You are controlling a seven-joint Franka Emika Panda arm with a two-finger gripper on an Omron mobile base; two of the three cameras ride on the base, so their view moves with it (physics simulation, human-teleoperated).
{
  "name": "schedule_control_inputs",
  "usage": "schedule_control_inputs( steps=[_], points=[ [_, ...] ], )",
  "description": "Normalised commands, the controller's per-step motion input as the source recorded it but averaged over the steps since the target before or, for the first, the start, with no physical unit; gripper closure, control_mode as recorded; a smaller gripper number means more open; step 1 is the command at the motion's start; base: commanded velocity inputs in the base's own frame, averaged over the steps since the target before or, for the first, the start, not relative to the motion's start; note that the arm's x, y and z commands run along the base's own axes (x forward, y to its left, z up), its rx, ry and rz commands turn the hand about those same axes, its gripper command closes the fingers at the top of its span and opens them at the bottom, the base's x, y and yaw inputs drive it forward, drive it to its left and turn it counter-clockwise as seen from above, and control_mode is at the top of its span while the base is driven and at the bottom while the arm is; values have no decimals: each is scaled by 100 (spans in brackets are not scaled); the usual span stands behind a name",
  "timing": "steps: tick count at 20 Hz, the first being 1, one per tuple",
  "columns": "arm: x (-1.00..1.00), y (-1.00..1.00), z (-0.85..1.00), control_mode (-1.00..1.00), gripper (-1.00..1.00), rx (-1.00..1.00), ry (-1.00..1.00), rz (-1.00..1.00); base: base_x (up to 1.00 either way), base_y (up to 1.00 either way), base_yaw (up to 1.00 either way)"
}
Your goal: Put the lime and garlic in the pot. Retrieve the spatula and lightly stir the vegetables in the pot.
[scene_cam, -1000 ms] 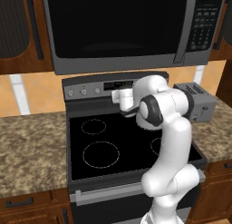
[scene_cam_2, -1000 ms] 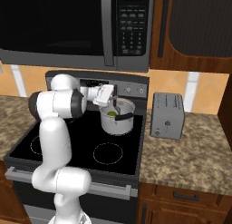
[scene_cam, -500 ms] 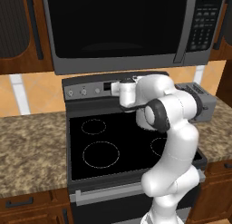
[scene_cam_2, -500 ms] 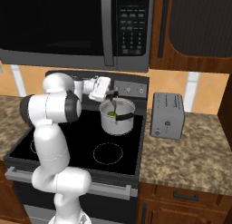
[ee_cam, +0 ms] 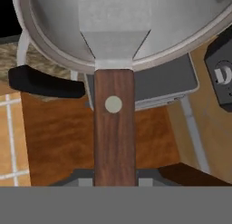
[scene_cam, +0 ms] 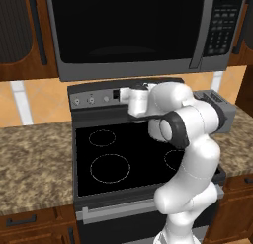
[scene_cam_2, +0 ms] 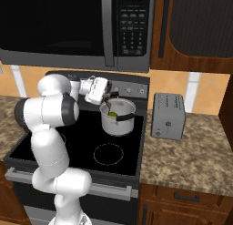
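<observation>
**Spatula reaching into the pot**

The spatula [ee_cam: 114, 82], a grey square blade on a brown wooden handle, is dipping into the silver cylindrical pot [scene_cam_2: 118, 123] for stirring. The gripper [scene_cam_2: 105, 99] is clamping its handle, holding it above the rim. 1 green lime [scene_cam_2: 112, 114] is sitting inside.

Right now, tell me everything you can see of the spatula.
The spatula has a slim brown wooden handle with a pale round rivet and a flat light-grey blade flaring from a narrow neck. The shut gripper holds it by the handle, and the blade reaches over the rim into the silver pot on the stove. Whether the blade touches the lime cannot be told.
</observation>
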Motion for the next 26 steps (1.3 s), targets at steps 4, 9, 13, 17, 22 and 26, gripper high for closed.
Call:
schedule_control_inputs(
  steps=[4,9,13,17,22,26],
  points=[
    [-8,0,-69,-100,100,0,0,-1,0,0,0],
    [0,-4,-59,-100,100,-13,0,-6,0,0,0],
    [26,-24,-10,-100,100,-7,0,0,0,0,0],
    [10,-17,46,-100,100,-4,14,0,0,0,0],
    [0,0,53,-100,100,0,11,0,0,0,0],
    [10,13,-1,-100,100,0,1,0,0,0,0]
  ],
)
